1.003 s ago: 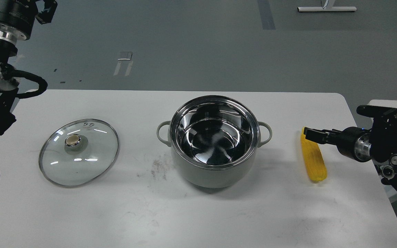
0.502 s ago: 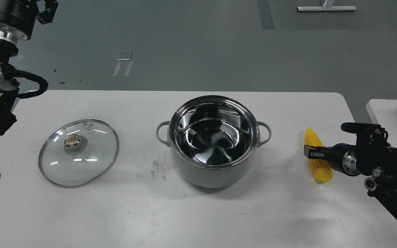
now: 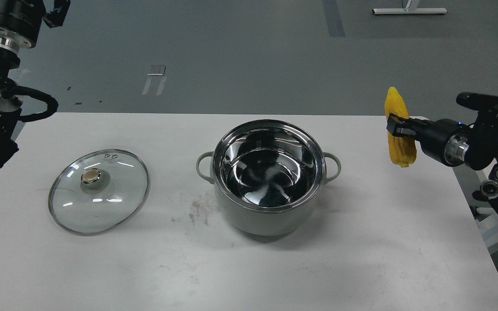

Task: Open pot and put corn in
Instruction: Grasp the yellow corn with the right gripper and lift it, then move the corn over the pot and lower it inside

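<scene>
The corn [image 3: 399, 129], a bright yellow cob tapered to a point at its top, hangs near-vertical at the right of the frame, clear of the table [image 3: 249, 268] and well apart from the pot. The right gripper [image 3: 397, 128] pinches it across the upper middle, jaws closed on its sides. The cob looks stiff and light, probably a moulded replica; its ribbed kernel surface should give fair friction, yet the rounded, tapering body could pivot or slip in a narrow pinch. The present hold near mid-length seems the sensible place, balancing both ends.

The pot [image 3: 269, 216] stands at centre frame: pale grey-green outside, matte; polished steel inside and on the rim, mirror-bright and empty, with a loop handle at each side. It stands uncovered, so the remaining step is judged to be carrying the cob leftward over the rim and lowering it in; being about as long as the opening is wide, it may need tilting.

The glass lid [image 3: 99, 191], round, steel-edged, with a brass-coloured knob, lies flat at centre left, apart from the pot.

The left gripper [image 3: 59, 13] sits at the upper left corner, small and dark; whether its jaws are spread cannot be told.
</scene>
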`<action>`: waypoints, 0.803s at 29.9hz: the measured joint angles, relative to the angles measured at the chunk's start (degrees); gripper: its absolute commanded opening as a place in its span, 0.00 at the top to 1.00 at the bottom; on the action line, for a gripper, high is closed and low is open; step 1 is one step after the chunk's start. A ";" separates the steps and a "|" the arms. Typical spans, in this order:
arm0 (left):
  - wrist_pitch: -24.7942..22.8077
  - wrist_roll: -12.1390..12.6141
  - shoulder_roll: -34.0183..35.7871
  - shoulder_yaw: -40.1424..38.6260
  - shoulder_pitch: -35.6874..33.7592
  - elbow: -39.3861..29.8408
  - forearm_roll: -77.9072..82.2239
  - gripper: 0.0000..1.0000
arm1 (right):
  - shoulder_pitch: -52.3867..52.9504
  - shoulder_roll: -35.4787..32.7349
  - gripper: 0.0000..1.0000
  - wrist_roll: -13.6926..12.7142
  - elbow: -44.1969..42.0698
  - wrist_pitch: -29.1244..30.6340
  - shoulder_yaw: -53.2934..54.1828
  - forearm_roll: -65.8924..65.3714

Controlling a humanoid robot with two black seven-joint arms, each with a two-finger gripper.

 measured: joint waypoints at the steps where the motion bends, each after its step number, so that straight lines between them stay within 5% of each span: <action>1: 0.00 0.00 0.00 0.00 -0.03 0.00 0.00 0.02 | 0.76 0.81 1.00 0.00 1.81 0.00 0.06 0.01; 13: 0.00 0.00 0.04 0.00 -0.45 -0.03 0.00 0.02 | 7.25 17.75 1.00 -3.19 4.08 -0.03 -15.19 -0.58; 24: 0.00 0.00 0.25 0.00 -0.45 -0.03 -0.07 0.02 | 7.40 19.64 0.45 -3.30 0.48 -0.03 -20.74 -0.90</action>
